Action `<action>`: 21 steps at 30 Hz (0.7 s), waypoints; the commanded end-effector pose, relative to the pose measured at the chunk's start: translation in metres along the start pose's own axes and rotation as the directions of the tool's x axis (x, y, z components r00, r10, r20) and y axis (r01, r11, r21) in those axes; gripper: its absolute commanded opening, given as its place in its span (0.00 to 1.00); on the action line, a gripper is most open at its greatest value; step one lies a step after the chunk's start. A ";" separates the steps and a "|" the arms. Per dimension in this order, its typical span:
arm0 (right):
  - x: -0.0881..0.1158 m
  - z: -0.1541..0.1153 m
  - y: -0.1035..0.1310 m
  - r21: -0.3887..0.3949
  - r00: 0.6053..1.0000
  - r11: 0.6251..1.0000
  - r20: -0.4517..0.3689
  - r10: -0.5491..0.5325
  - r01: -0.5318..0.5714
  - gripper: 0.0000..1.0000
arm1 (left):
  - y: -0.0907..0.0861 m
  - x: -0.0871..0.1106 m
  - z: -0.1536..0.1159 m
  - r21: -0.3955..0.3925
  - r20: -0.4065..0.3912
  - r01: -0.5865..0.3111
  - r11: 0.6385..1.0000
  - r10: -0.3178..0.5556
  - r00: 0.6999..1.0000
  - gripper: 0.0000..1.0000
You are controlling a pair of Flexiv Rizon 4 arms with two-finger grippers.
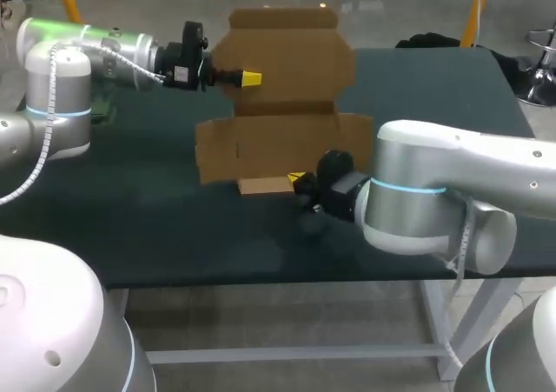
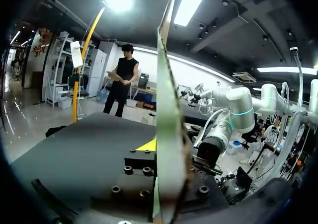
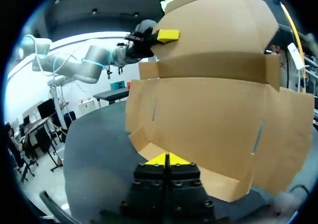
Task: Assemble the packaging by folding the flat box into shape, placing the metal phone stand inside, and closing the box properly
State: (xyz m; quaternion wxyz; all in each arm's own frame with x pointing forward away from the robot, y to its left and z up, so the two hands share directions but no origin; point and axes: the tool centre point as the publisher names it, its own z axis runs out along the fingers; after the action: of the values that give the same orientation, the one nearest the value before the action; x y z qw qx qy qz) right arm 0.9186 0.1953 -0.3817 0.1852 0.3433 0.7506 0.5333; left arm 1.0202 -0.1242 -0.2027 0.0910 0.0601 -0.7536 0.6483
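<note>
Two arms on one box (image 1: 282, 105), not yet folded.

Head view: the box stands upright on the table (image 1: 130, 209). The sheet is flat except for the creased strip below the top panel and the bottom flap (image 1: 265, 185), which is bent fwd onto the tabletop. Left gripper (image 1: 251, 79) has the top panel at its left edge, one yellow tip on the front face; prob. there to keep the sheet standing. Right gripper (image 1: 300, 182) sits low at the flap's right end, likely pinning it so the crease sets. Phone stand: not seen in any view.

Left wrist view: the box (image 2: 166, 110) is edge-on and runs straight between the fingers, which are closed tight on the card. This confirms a pinch; head view hides the rear finger.

Right wrist view: right gripper (image 3: 166, 159) has its tips closed on the flap's near edge, the card betw. them. This view best shows the slots and crease lines on the front face, w/ left gripper (image 3: 168, 35) up on the top panel.
</note>
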 end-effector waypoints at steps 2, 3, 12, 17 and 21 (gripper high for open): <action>0.006 0.018 -0.010 -0.010 0.996 1.000 0.084 0.010 -0.009 0.00 | 0.001 -0.001 -0.002 -0.003 -0.006 0.000 1.000 0.000 1.000 0.00; 0.006 0.019 -0.012 -0.009 0.996 1.000 0.087 0.014 -0.013 0.00 | 0.001 -0.001 -0.002 -0.003 -0.006 0.000 1.000 0.000 1.000 0.00; 0.000 0.030 -0.021 0.008 0.994 1.000 0.106 0.026 -0.027 0.00 | 0.001 -0.001 -0.002 -0.003 -0.006 0.000 1.000 0.000 1.000 0.00; -0.003 0.035 -0.025 0.019 0.993 0.999 0.115 0.028 -0.030 0.00 | 0.001 -0.001 -0.002 -0.003 -0.006 0.000 1.000 0.000 1.000 0.00; -0.005 0.040 -0.027 0.025 0.992 0.999 0.121 0.030 -0.033 0.00 | 0.001 -0.001 -0.002 -0.003 -0.006 0.000 1.000 0.000 1.000 0.00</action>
State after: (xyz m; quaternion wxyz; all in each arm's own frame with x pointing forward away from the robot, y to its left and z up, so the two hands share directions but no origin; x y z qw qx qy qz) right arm 0.9357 0.2052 -0.4171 0.1975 0.3755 0.7449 0.5149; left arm 1.0203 -0.1242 -0.2028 0.0910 0.0601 -0.7535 0.6483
